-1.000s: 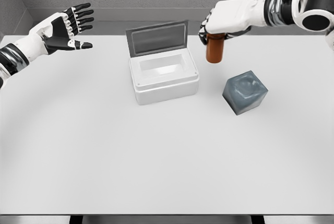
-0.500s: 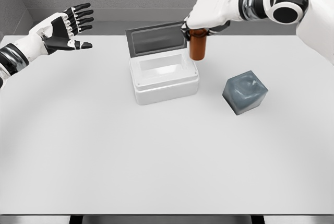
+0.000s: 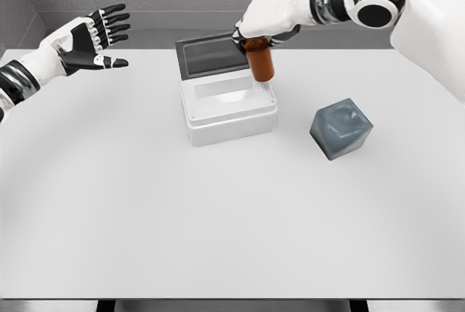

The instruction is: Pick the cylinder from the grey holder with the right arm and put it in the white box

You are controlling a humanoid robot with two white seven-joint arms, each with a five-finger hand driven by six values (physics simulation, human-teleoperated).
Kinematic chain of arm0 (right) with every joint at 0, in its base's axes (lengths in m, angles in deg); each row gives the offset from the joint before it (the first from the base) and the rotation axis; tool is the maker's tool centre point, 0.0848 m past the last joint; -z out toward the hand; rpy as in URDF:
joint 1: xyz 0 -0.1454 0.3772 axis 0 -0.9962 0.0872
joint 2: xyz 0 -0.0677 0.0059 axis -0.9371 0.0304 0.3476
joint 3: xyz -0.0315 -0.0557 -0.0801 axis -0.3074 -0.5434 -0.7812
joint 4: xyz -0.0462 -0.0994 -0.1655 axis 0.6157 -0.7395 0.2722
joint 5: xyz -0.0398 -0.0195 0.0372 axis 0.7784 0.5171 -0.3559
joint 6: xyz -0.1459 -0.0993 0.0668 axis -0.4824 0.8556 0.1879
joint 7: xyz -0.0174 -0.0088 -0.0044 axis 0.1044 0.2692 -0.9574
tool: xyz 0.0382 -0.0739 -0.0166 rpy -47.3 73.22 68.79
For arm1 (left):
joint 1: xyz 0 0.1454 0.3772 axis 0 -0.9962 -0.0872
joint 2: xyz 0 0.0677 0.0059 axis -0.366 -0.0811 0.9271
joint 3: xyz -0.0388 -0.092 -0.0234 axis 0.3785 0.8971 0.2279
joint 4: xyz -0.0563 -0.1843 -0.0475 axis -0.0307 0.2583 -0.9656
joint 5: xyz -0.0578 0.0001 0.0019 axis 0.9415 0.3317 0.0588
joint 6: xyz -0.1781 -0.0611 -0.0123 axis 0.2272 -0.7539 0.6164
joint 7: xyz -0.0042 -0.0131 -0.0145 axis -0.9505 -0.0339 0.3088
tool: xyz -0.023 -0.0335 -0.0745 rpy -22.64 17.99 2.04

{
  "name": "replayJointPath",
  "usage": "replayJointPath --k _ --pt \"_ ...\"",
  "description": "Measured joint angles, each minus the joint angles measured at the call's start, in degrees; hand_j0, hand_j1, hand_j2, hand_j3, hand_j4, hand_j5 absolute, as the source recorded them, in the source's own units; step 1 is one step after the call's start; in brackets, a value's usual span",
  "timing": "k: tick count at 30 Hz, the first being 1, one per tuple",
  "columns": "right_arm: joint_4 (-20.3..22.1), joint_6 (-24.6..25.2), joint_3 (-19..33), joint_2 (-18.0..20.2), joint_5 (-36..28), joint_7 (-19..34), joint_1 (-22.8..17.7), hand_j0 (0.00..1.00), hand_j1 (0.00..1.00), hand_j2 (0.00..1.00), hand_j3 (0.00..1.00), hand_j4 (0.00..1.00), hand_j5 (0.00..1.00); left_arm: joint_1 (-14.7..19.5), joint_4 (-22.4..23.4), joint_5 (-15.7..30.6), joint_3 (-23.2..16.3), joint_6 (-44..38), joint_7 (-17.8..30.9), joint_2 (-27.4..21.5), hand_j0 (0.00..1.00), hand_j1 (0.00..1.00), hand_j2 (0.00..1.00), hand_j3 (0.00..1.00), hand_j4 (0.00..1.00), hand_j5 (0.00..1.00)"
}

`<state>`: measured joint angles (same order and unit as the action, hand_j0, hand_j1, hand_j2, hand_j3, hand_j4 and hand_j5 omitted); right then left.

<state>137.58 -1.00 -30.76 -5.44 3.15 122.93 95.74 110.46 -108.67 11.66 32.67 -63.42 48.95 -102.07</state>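
My right hand (image 3: 256, 32) is shut on the top of a brown cylinder (image 3: 261, 65), which hangs slightly tilted in the air. The cylinder's lower end is over the right rim of the white box (image 3: 229, 116). The box stands on the table with its grey lid (image 3: 216, 53) raised behind it. A grey holder (image 3: 341, 128) sits on the table to the right of the box, with nothing in it. My left hand (image 3: 98, 39) is open, held up at the far left above the table's back edge.
The white table (image 3: 218, 217) spans the whole view, with its front edge near the bottom. A grey wall runs behind the table's far edge.
My right hand has carried the cylinder leftward, from above the holder's far side to the box's right rim. The left arm has not moved.
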Motion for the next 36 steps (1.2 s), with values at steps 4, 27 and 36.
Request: replayJointPath --k 4,27,36 --pt "0.12 -0.05 -0.02 -0.94 0.08 0.01 0.26 0.53 0.53 0.53 0.53 0.53 0.53 0.0 0.01 0.0 0.0 0.0 0.0 -0.01 1.0 1.0 1.0 1.0 1.0 1.0" --pt "5.66 -0.02 2.69 1.46 1.22 0.0 -1.23 1.0 1.0 1.0 1.0 1.0 1.0 0.18 -0.16 -0.03 -0.41 0.06 0.12 1.06 1.0 1.0 1.0 1.0 1.0 1.0" --pt "31.82 -0.22 29.2 28.58 -16.55 0.04 -32.41 1.0 1.0 1.0 1.0 1.0 1.0 2.38 2.56 -0.81 -1.99 0.07 0.18 6.36 1.0 1.0 1.0 1.0 1.0 1.0"
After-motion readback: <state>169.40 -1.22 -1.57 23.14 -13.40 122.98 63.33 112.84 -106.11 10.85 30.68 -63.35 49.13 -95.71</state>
